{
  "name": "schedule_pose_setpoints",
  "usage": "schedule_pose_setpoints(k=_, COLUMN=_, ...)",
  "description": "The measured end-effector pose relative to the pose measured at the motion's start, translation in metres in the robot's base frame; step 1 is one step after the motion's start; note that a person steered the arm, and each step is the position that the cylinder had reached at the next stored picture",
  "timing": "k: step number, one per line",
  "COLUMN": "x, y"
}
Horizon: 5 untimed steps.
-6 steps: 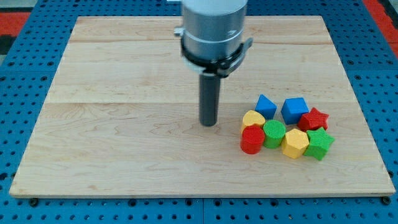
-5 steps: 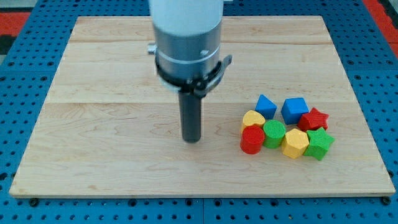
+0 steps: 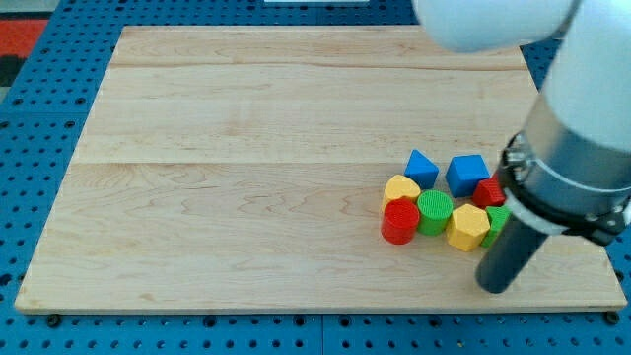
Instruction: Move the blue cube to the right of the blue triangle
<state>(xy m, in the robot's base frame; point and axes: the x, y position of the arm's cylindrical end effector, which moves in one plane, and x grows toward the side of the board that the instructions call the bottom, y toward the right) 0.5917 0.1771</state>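
The blue cube sits on the wooden board at the view's right, just right of the blue triangle, with a small gap between them. My tip rests near the board's bottom right edge, below the cluster of blocks and below the blue cube. The arm's body covers part of the cluster's right side.
Below the blue blocks lie a yellow heart, a red cylinder, a green cylinder and a yellow hexagon. A red star and a green star are partly hidden by the arm.
My tip has jumped from the board's middle, left of the cluster, to the bottom right below the cluster. The blocks have not moved.
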Motion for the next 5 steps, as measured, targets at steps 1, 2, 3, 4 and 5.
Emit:
schedule_pose_setpoints(k=1, x=-0.037, y=0.022)
schedule_pose_setpoints(k=2, x=-0.087, y=0.021)
schedule_pose_setpoints(k=3, x=-0.137, y=0.004)
schedule_pose_setpoints(k=4, x=-0.182, y=0.004)
schedule_pose_setpoints(k=5, x=-0.186, y=-0.018)
